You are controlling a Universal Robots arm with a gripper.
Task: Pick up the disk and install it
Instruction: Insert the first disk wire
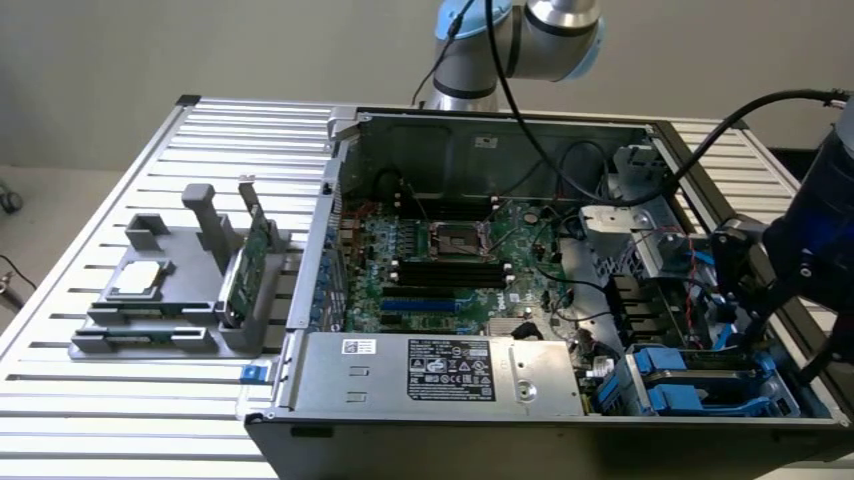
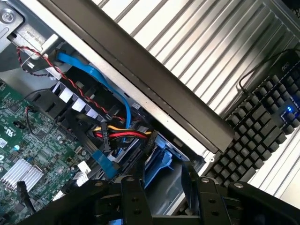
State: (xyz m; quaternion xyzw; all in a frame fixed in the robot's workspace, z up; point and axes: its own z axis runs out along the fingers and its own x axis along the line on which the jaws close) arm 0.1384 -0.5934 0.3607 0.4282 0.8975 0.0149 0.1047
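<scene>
Reaching into the open grey metal computer case [image 1: 481,150] probably wants a square, straight approach. The disk [image 1: 701,385], a silver drive in a blue plastic carrier, lies in the bay at the exterior view's right. The black gripper [image 2: 159,176] hovers over it, jaws partly open, gripping nothing.

The bench [image 1: 120,400] is ribbed bare metal with a dull silver sheen. The computer case [image 1: 467,140] is matt grey sheet metal. Its power supply [image 1: 427,372] is brighter bare metal with a black printed label. The motherboard [image 1: 441,250] is glossy green. The disk [image 1: 701,385] has a frame of smooth blue plastic. The fingers [image 2: 136,201] look matt black. The keyboard [image 2: 262,122] is black plastic, and the parts holder [image 1: 160,310] is matt grey.
</scene>
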